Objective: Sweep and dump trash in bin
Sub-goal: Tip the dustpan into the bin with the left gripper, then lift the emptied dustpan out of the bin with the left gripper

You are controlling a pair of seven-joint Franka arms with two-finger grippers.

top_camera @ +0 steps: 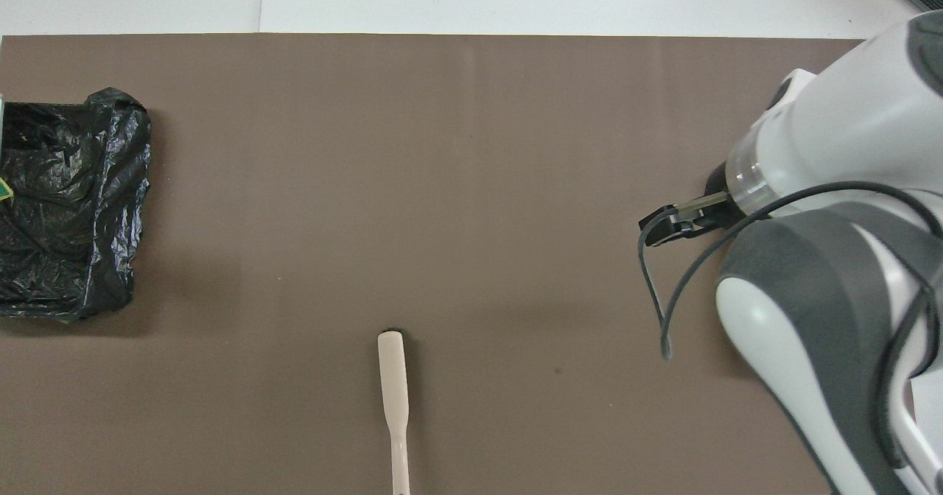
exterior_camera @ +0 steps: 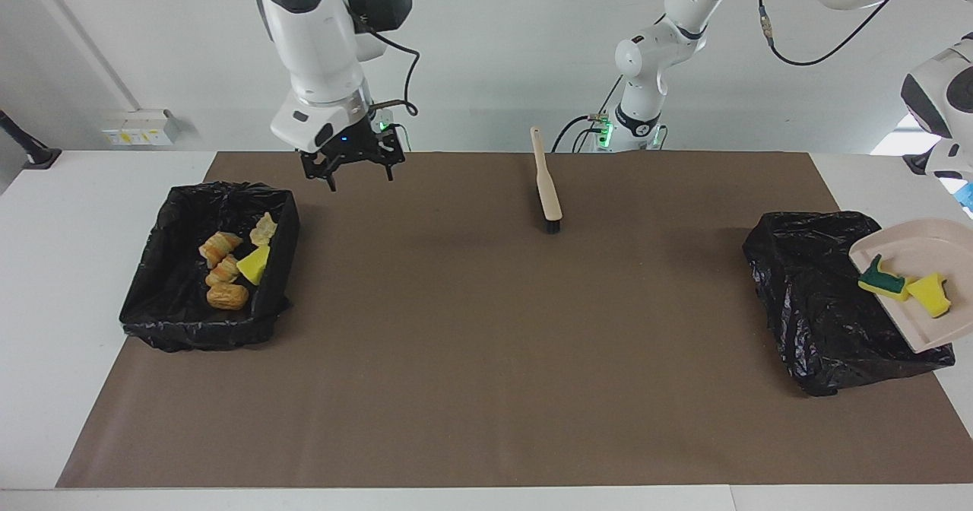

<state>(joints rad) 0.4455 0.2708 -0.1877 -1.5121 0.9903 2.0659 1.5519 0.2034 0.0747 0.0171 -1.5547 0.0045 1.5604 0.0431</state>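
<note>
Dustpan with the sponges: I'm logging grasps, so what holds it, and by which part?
The left tool, out of frame, evidently holds the dustpan raised; the hold itself, likely its handle, cannot be seen. The right tool is open and empty.

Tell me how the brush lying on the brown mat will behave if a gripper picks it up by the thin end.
The brush looks like one rigid beige piece, so it should stay stiff rather than droop. Its slim handle suggests it is light. The wider bristle end sits far from the thin end, so it may swing downward in a loose grip. Lying flat, it seems unlikely to roll.
</note>
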